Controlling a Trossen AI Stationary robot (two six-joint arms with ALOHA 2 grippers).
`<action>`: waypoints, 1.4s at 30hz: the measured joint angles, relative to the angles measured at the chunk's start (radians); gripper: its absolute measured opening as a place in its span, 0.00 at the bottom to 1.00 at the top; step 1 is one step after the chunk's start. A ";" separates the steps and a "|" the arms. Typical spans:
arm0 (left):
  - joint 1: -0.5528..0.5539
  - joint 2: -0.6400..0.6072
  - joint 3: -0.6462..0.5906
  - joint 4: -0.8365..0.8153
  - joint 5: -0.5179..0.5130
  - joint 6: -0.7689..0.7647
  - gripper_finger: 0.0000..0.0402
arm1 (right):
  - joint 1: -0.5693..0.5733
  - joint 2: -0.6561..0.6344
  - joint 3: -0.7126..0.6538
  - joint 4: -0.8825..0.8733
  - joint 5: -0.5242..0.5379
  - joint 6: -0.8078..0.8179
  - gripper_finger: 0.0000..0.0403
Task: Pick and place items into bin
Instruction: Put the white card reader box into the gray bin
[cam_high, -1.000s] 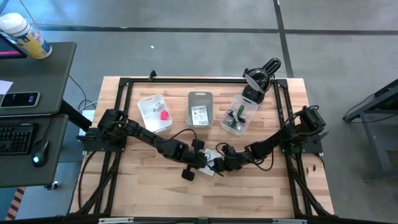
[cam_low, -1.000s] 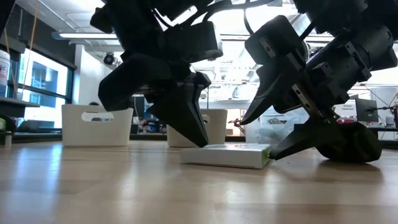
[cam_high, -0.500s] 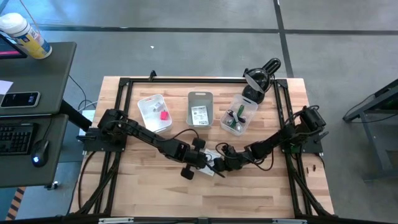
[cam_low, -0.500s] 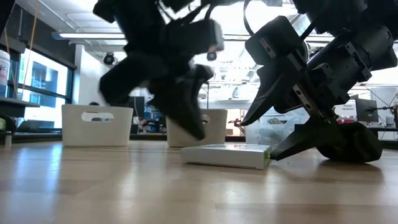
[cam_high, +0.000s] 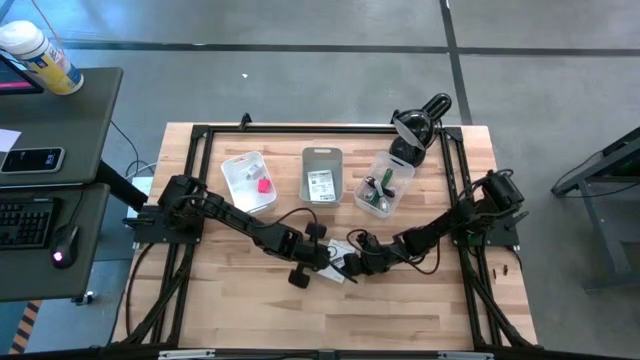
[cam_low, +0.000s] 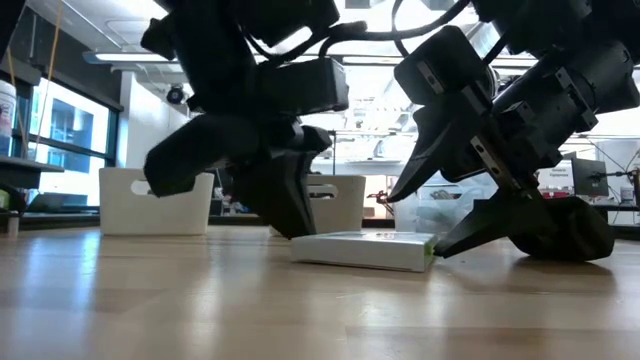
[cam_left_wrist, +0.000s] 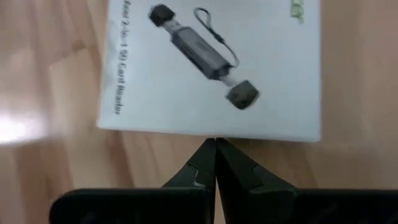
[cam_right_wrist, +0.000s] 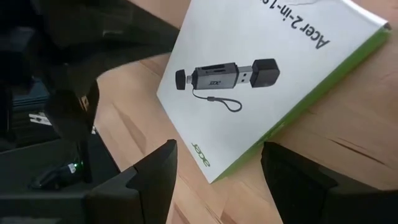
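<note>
A flat white box (cam_high: 338, 263) with a green edge and a printed card reader lies flat on the table (cam_high: 400, 310) between my two grippers; it also shows in the low view (cam_low: 365, 250). My left gripper (cam_low: 298, 234) is shut, its tips at the box's left end (cam_left_wrist: 211, 134). My right gripper (cam_low: 415, 225) is open at the box's right end, one finger above the box (cam_right_wrist: 249, 68) and one low beside it. At the far side stand a white bin (cam_high: 250, 180) with a pink block, a grey bin (cam_high: 321, 175) and a clear bin (cam_high: 384, 185). My left gripper's shut fingertips (cam_left_wrist: 215, 149) slant down from the table's left onto the box's left edge (cam_left_wrist: 211, 134); whether they touch it, I cannot tell. My right gripper's lower fingertip (cam_low: 445, 245) stands against the box's right end (cam_low: 432, 255); I cannot tell if it touches.
A black stand with a round head (cam_high: 418, 125) rises at the far right corner. A dark frame (cam_high: 300, 128) runs along the table's edges. A desk with a keyboard (cam_high: 25, 220) stands off the table's left. Bare wood (cam_high: 330, 320) lies toward the near edge.
My left gripper's shut fingertips have lifted off the box's top and come down a little toward the table's left, at the box's left end. The box has stayed where it was.
</note>
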 joint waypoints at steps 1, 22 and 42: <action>0.000 0.000 -0.003 0.004 0.012 -0.004 0.00 | 0.000 0.000 -0.001 0.001 0.001 0.001 0.55; 0.002 0.035 -0.003 0.077 0.079 -0.029 0.00 | -0.011 -0.005 0.004 0.269 0.044 -0.044 0.55; 0.002 0.040 -0.003 0.132 0.124 -0.064 0.00 | -0.006 0.003 -0.003 0.042 -0.111 0.025 0.51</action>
